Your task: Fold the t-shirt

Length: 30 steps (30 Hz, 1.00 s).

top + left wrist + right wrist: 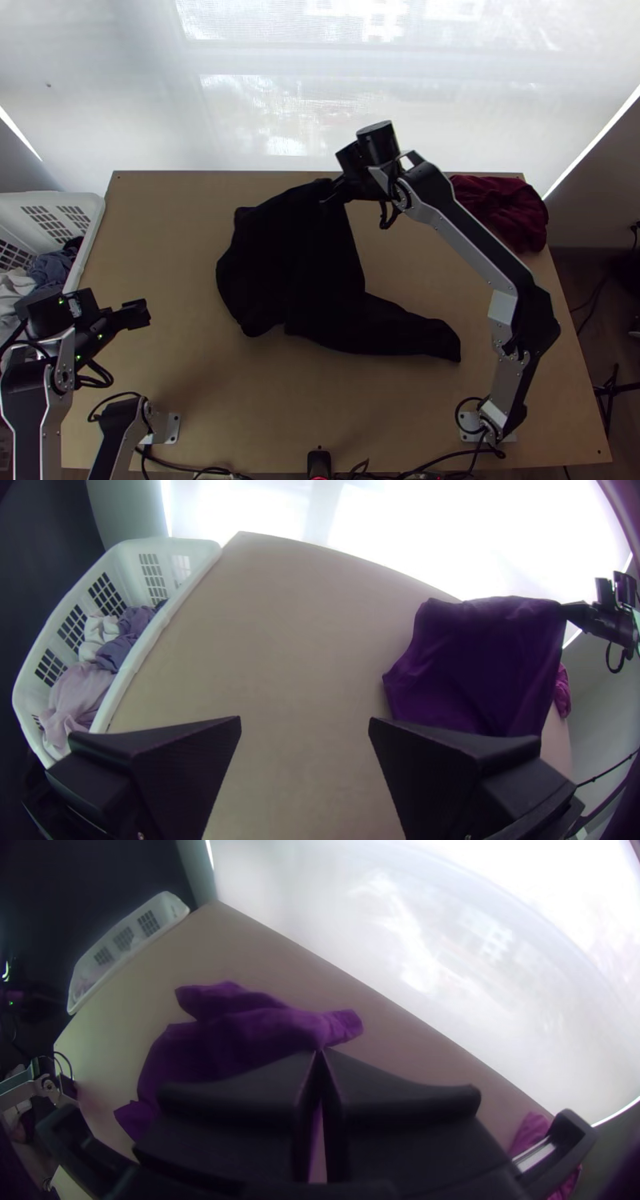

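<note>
Black cloth of the t-shirt (280,264) on the wooden table (176,232), bunched, partly raised by one end clamped in the right gripper (330,196) toward the far edge. Hangs from one narrow pinch, so could slip out under a hard pull. Lacks a second hold, with the left gripper (305,727) empty, fingers wide apart, near the basket (94,216); might twist or land crumpled. Could also trap the trailing end (416,334) beneath the body if lowered carelessly. Underneath, a pale, plain surface; at the far right corner, bunched dark red cloth (504,212); beyond, a bright translucent blind (120,96); to the right, dark floor (588,344)
</note>
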Each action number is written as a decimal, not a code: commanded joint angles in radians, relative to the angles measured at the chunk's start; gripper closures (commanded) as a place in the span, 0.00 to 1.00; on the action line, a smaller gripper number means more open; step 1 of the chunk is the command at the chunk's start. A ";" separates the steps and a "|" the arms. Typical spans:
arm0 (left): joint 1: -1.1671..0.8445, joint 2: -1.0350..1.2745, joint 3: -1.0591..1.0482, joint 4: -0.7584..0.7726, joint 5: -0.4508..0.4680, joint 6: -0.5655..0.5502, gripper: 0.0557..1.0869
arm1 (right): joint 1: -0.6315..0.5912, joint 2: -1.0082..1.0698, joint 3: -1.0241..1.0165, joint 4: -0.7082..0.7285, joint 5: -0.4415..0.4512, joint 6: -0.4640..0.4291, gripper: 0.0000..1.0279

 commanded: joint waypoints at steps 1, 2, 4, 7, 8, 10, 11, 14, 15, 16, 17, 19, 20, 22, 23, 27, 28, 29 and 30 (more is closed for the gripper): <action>-0.130 0.093 0.023 0.011 0.066 -0.012 0.09 | -0.181 -0.046 -0.104 -0.001 -0.003 -0.045 0.97; -0.158 0.119 0.032 0.011 0.077 -0.012 0.09 | -0.198 -0.046 -0.119 0.001 -0.005 -0.054 0.97; -0.217 0.177 0.055 0.011 0.097 -0.012 0.09 | -0.233 -0.046 -0.152 0.002 -0.012 -0.068 0.97; -0.311 0.275 0.098 0.013 0.114 -0.011 0.08 | -0.270 -0.046 -0.199 0.013 -0.026 -0.083 0.97; -0.342 0.309 0.112 0.018 0.114 -0.008 0.07 | -0.280 -0.044 -0.213 0.016 -0.026 -0.090 0.97; -0.386 0.378 0.135 0.044 0.112 0.000 0.06 | -0.294 -0.044 -0.233 0.019 -0.028 -0.094 0.97; -0.408 0.407 0.146 0.057 0.112 0.000 0.06 | -0.297 -0.044 -0.239 0.019 -0.028 -0.096 0.97; -0.454 0.498 0.186 0.103 0.112 0.008 0.06 | -0.305 -0.047 -0.250 0.019 -0.028 -0.096 0.97; -0.475 0.527 0.200 0.111 0.111 0.014 0.06 | -0.305 -0.049 -0.250 0.019 -0.028 -0.096 0.97; -0.494 0.553 0.210 0.122 0.111 0.025 0.06 | -0.307 -0.050 -0.250 0.019 -0.028 -0.096 0.97; -0.509 0.579 0.218 0.137 0.109 0.028 0.06 | -0.308 -0.052 -0.248 0.019 -0.028 -0.094 0.97; -0.547 0.627 0.232 0.166 0.109 0.029 0.06 | -0.310 -0.053 -0.247 0.019 -0.028 -0.094 0.97; -0.567 0.648 0.235 0.183 0.109 0.029 0.06 | -0.310 -0.055 -0.247 0.019 -0.028 -0.094 0.97; -0.612 0.685 0.236 0.218 0.101 0.026 0.06 | -0.310 -0.059 -0.247 0.018 -0.028 -0.090 0.97; -0.630 0.706 0.236 0.238 0.097 0.023 0.06 | -0.308 -0.061 -0.247 0.018 -0.028 -0.086 0.97; -0.690 0.775 0.238 0.307 0.069 0.022 0.06 | -0.302 -0.065 -0.245 0.018 -0.028 -0.082 0.97; -0.699 0.791 0.241 0.315 0.066 0.023 0.06 | -0.299 -0.067 -0.244 0.018 -0.028 -0.079 0.97; -0.705 0.806 0.244 0.323 0.066 0.025 0.06 | -0.296 -0.069 -0.244 0.018 -0.028 -0.076 0.97; -0.711 0.821 0.249 0.323 0.065 0.028 0.06 | -0.293 -0.070 -0.242 0.018 -0.028 -0.074 0.97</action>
